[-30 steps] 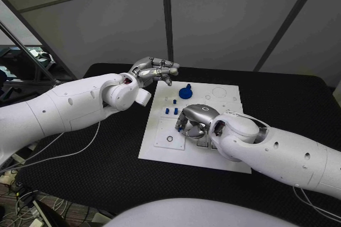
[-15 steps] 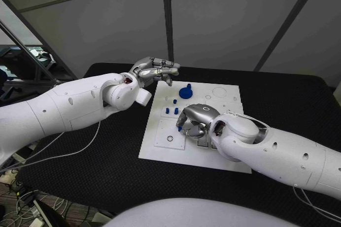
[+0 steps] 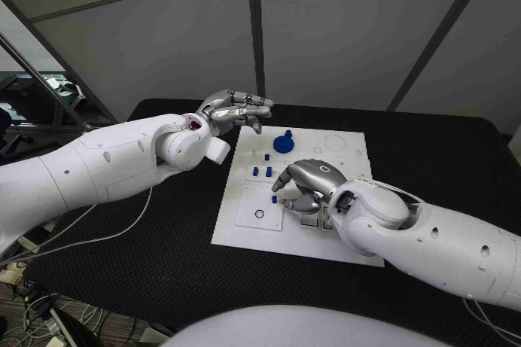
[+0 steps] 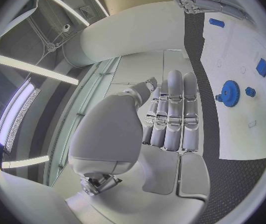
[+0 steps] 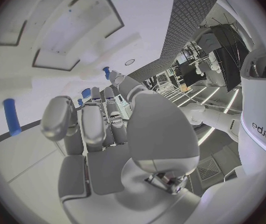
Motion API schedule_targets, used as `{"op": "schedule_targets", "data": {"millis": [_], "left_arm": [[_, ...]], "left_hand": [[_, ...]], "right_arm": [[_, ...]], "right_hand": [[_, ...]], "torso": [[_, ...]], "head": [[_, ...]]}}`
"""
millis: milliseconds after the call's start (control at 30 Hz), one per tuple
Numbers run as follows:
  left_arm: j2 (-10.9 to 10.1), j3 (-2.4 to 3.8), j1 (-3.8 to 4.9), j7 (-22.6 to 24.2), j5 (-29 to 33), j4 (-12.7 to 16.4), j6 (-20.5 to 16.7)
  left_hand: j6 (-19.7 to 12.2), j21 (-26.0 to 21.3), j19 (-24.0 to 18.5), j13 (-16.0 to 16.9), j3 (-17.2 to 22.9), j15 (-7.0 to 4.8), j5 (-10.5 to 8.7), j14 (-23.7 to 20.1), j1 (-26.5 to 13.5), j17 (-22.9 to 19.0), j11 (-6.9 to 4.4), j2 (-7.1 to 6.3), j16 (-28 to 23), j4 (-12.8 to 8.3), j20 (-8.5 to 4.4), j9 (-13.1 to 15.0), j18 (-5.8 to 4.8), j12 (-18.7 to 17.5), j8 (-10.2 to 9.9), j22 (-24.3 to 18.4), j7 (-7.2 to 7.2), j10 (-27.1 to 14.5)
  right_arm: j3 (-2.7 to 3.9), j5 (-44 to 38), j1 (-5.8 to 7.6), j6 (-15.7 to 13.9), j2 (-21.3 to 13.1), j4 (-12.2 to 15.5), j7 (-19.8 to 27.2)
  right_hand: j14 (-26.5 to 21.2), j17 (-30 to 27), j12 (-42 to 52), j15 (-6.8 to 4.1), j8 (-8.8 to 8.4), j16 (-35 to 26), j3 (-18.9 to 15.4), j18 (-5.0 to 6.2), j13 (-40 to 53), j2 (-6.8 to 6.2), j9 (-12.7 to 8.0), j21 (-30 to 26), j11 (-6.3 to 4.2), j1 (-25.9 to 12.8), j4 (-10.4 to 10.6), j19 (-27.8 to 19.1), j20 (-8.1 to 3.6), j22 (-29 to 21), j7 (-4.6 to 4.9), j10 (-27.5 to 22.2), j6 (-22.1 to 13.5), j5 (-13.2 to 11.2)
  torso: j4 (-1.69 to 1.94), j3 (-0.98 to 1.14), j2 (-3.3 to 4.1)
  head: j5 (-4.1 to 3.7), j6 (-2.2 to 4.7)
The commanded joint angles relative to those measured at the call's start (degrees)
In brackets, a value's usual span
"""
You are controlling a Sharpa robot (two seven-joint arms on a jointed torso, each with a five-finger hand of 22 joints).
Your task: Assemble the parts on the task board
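Note:
The white task board (image 3: 336, 238) lies mid-table. A blue gear (image 3: 283, 142) stands near its far edge, also seen as the gear (image 4: 230, 93) in the left wrist view. Small blue pegs (image 3: 262, 168) stand near the board's left side. My right hand (image 3: 305, 183) hovers over the board's middle, fingers bent down, holding nothing. A blue peg (image 5: 11, 116) lies on the board (image 5: 58, 15) just beside those fingertips, apart from them. My left hand (image 3: 235, 109) floats off the board's far-left corner, fingers side by side, empty.
Black textured mat (image 3: 141, 249) covers the table around the board. Black rectangular outlines are marked on the board near my right hand. White cables (image 3: 76, 238) trail off the table's left side. Grey wall panels stand behind.
My right hand and forearm have shifted a little toward the right and near side over the board. The left hand has stayed put.

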Motion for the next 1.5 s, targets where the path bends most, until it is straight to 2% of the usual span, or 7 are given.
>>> {"op": "schedule_targets", "data": {"millis": [33, 133, 267, 367, 567, 1067, 1500], "left_arm": [[-0.1, 0.04, 0.1, 0.0, 0.3, 0.0, 0.7], [-0.2, 0.04, 0.1, 0.0, 0.3, 0.0, 0.7], [-0.4, 0.03, 0.09, 0.0, 0.3, 0.1, 0.6], [-0.5, 0.02, 0.09, 0.0, 0.3, 0.1, 0.6], [-0.5, 0.0, 0.08, 0.0, 0.3, 0.1, 0.6], [-0.3, -0.02, 0.09, 0.0, 0.3, 0.0, 0.6], [-0.3, -0.02, 0.09, 0.0, 0.3, -0.2, 0.7]], "left_hand": [[-0.2, -0.2, 0.1, 0.1, -0.1, 0.28, -0.08, 0.0, -0.5, -0.1, 0.13, -0.06, -0.2, -0.2, 0.29, 0.1, -0.27, -0.2, -0.3, -0.1, 0.11, -0.5], [-0.3, -0.3, 0.0, 0.1, -0.1, 0.29, -0.13, 0.0, -0.4, -0.1, 0.15, -0.07, -0.3, -0.2, 0.31, 0.1, -0.27, -0.2, -0.3, -0.1, 0.12, -0.5], [-0.3, -0.3, 0.0, 0.1, -0.1, 0.29, -0.13, 0.0, -0.4, -0.1, 0.15, -0.07, -0.3, -0.2, 0.31, 0.1, -0.27, -0.2, -0.3, -0.1, 0.12, -0.5], [-0.3, -0.3, 0.0, 0.1, -0.1, 0.29, -0.13, 0.0, -0.4, -0.1, 0.15, -0.07, -0.3, -0.2, 0.31, 0.1, -0.27, -0.2, -0.3, -0.1, 0.12, -0.5], [-0.3, -0.3, 0.0, 0.1, -0.1, 0.29, -0.13, 0.0, -0.4, -0.1, 0.15, -0.07, -0.3, -0.2, 0.31, 0.1, -0.27, -0.2, -0.3, -0.1, 0.12, -0.5], [-0.3, -0.3, 0.0, 0.1, -0.1, 0.3, -0.18, 0.0, -0.4, -0.1, 0.16, -0.08, -0.3, -0.3, 0.32, 0.1, -0.27, -0.2, -0.3, -0.1, 0.13, -0.6], [-0.3, -0.3, 0.0, 0.1, -0.1, 0.3, -0.18, 0.0, -0.4, -0.1, 0.16, -0.08, -0.3, -0.3, 0.32, 0.1, -0.27, -0.2, -0.3, -0.1, 0.13, -0.6]], "right_arm": [[0.07, 0.1, 0.06, -4.3, -1.9, 1.9, 1.3], [0.29, 0.5, 0.15, -3.9, -4.0, 3.3, 0.7], [2.17, 1.4, 0.68, -1.6, -6.3, 3.8, -0.8], [3.55, 2.0, 1.33, 0.5, -7.5, 3.2, -1.6], [4.78, 2.3, 2.48, 3.1, -8.4, 1.1, -2.2], [5.09, 1.7, 3.04, 10.6, -8.1, -0.9, -3.8], [5.09, -0.1, 3.04, 12.2, -7.6, -1.5, -5.7]], "right_hand": [[0.4, 0.2, 0.4, 0.21, 0.04, 0.1, -0.2, 0.32, 0.1, -0.3, 0.0, 0.1, -0.24, 0.0, -0.1, 0.0, -0.16, 0.2, 0.11, 0.2, -0.2, 0.0], [0.4, 0.3, 0.5, 0.19, 0.06, 0.1, -0.3, 0.3, 0.1, -0.25, 0.0, 0.2, -0.28, 0.0, -0.2, 0.0, -0.17, 0.3, 0.14, 0.3, -0.2, 0.0], [0.5, 0.2, 0.7, 0.18, 0.04, 0.1, -0.7, 0.27, 0.1, -0.43, 0.0, 0.3, -0.27, -0.3, -0.3, 0.1, -0.2, 0.5, 0.0, 0.2, -0.3, -0.3], [0.4, -0.3, 0.4, 0.38, -0.12, -0.3, -1.7, 0.41, -0.2, -0.8, -0.1, -0.4, -0.04, -0.3, -0.6, -0.1, -0.12, -0.3, -0.69, -1.1, -1.4, -0.7], [0.3, -0.7, 0.1, 0.77, -0.06, -0.6, -4.6, 0.59, -0.3, -0.99, -0.1, -1.4, 0.47, 0.1, -0.9, -0.5, 0.28, -1.4, -1.38, -3.5, -3.0, -1.2], [0.5, -0.4, 1.6, 0.77, 0.24, -0.4, -7.0, 0.53, -0.1, 0.65, 0.1, -1.2, 0.32, 1.2, -0.5, -0.2, 0.39, -1.0, -0.66, -3.1, -2.0, -1.7], [1.0, 0.7, 3.5, -0.37, 0.57, 0.5, -5.3, 0.15, -0.1, 3.57, 0.2, 0.3, -0.98, 1.2, -0.6, 0.8, -0.58, 0.9, 0.76, 2.7, 1.1, -1.5]], "torso": [[-0.04, 0.0, 0.02], [-0.12, -0.03, 0.0], [-0.14, -0.07, -0.02], [-0.06, -0.05, -0.01], [0.07, -0.05, 0.03], [0.04, -0.11, 0.02], [0.07, -0.04, 0.07]], "head": [[-0.03, 0.15], [-0.09, 0.3], [-0.64, 0.66], [-1.1, 1.0], [-1.8, 1.46], [-2.16, 1.55], [-2.17, 1.54]]}}
